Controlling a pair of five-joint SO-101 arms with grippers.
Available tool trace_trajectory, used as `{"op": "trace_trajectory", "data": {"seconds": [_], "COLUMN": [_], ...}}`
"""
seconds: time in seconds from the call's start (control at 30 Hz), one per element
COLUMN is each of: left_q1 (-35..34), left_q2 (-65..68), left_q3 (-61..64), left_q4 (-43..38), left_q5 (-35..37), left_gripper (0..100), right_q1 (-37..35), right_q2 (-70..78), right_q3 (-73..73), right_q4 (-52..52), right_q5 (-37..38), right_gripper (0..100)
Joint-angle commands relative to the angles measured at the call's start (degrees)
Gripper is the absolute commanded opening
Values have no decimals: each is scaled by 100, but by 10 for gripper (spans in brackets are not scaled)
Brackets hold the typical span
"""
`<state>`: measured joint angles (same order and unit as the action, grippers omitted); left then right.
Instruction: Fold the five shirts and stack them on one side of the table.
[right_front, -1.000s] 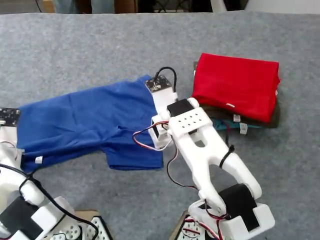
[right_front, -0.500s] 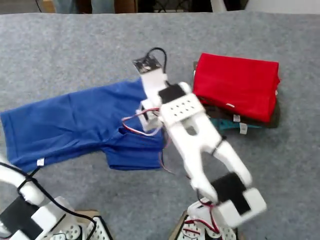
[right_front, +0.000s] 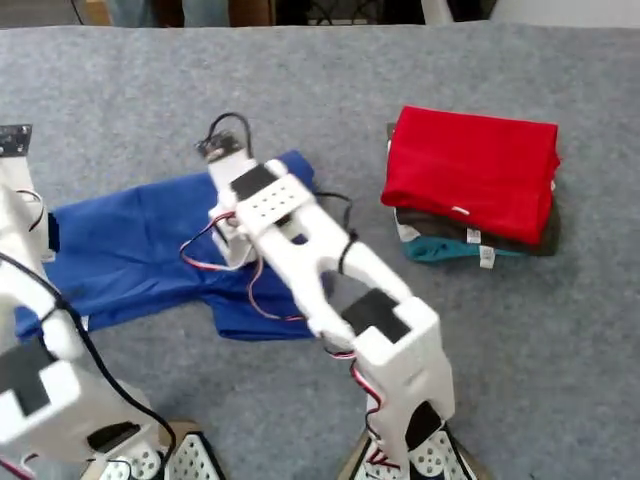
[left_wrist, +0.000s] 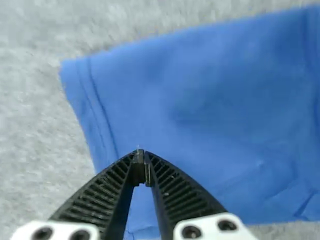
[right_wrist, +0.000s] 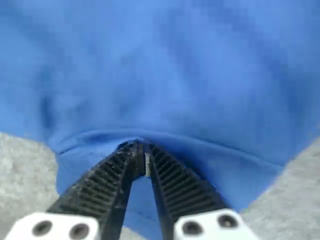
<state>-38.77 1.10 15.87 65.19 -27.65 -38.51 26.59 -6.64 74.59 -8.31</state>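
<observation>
The blue shirt (right_front: 130, 250) lies spread over the left half of the desk (right_front: 560, 340), well apart from the red-topped stack (right_front: 470, 180) near the right edge. In the last second the right tool (right_wrist: 141, 156) has swept leftward over the shirt's near side, so I'd judge this last fold is only starting. It is shut at a fold by the sleeve, but the cloth has not moved with it. The left tool (left_wrist: 140, 159) has lifted above the shirt's left end with its tips together, and I cannot tell whether it holds cloth.
</observation>
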Motion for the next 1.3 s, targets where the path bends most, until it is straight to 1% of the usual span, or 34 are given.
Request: {"op": "trace_trajectory", "data": {"seconds": [0.0, 0.23, 0.37, 0.47, 0.57, 0.67, 0.77, 0.83, 0.93, 1.03, 1.13, 1.27], "left_q1": [-242, -620, -637, -637, -629, -602, -576, -567, -567, -558, -558, -593], "left_q2": [211, 237, 237, 237, 237, 237, 237, 237, 237, 237, 246, 246], "left_q3": [-558, -673, -646, -637, -629, -629, -664, -673, -664, -620, -602, -655], "left_q4": [246, 255, 264, 264, 264, 264, 264, 255, 255, 255, 264, 237], "left_q5": [97, 62, 62, 62, 62, 62, 62, 62, 62, 62, 88, 62], "left_gripper": [30, 30, 30, 30, 30, 30, 30, 30, 30, 30, 30, 30], "right_q1": [-290, -818, -844, -853, -870, -1046, -1187, -897, -211, 334, 563, 492], "right_q2": [-22, -418, -1182, -1763, -2176, -2440, -2712, -2967, -3169, -2844, -2193, -1323], "right_q3": [-295, 66, 804, 1508, 2396, 3345, 3811, 3653, 2774, 2097, 1798, 1552], "right_q4": [264, 844, 809, 774, 431, -88, -246, -264, -334, -862, -1433, -1609], "right_q5": [-35, 0, 18, 273, 343, 554, 589, 589, 589, 589, 563, 545], "right_gripper": [13, 13, 13, 13, 13, 13, 13, 13, 13, 14, 14, 14]}}
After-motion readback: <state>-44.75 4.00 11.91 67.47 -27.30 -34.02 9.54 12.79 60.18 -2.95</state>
